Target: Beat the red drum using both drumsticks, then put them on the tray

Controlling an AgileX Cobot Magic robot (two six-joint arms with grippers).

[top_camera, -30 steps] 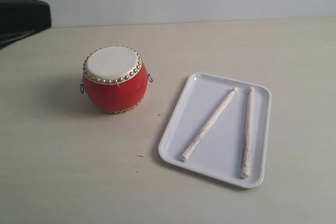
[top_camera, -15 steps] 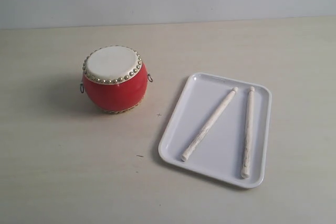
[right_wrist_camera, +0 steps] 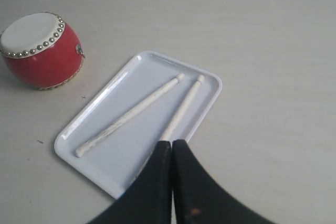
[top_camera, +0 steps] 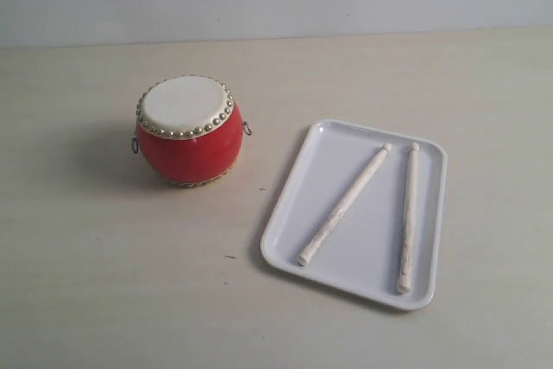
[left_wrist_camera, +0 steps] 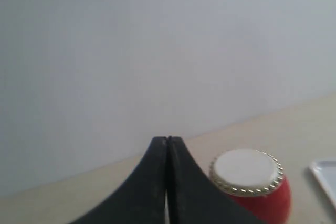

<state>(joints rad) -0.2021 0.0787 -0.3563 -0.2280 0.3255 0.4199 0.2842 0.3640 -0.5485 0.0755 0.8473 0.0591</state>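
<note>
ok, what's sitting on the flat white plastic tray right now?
Two slim pale wooden drumsticks lie flat on the white tray, not touching. In the right wrist view the shut right gripper hides one stick's near end; the exterior view shows both whole.

A pale beige table (top_camera: 104, 283) with faint wood grain filled most of the scene. Two things sat directly on it, apart and not touching. A red drum (top_camera: 187, 131) stood upright on the left, its cream skin facing up, with a soft shadow around its base. A white tray (top_camera: 333, 162) lay flat to the right, turned at a slight angle. Two tiny dark specks (top_camera: 230, 257) marked the bare surface between them.
</note>
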